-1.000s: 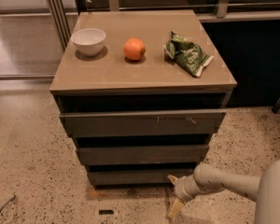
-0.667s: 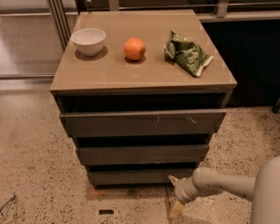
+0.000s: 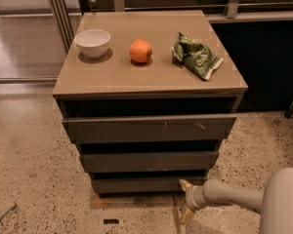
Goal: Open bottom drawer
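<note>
The cabinet has three dark grey-brown drawer fronts stacked under its tan top. The bottom drawer (image 3: 141, 184) is the lowest and smallest-looking front, just above the floor, and looks shut or nearly so. My gripper (image 3: 184, 200) is low at the right end of that front, on a pale arm reaching in from the lower right. Its fingers are spread open. The upper fingertip (image 3: 185, 184) is at the drawer front's right end; whether it touches is unclear. The lower fingertip (image 3: 184, 216) hangs near the floor. It holds nothing.
A white bowl (image 3: 93, 42), an orange (image 3: 140, 50) and a green crumpled snack bag (image 3: 196, 56) lie on the cabinet top (image 3: 112, 74). The widest top drawer front (image 3: 149, 128) has small white scratches. Speckled floor (image 3: 34, 179) surrounds the cabinet, with a dark wall at right.
My gripper has shifted slightly down toward the right end of the bottom drawer front. The drawers and the things on top have not moved.
</note>
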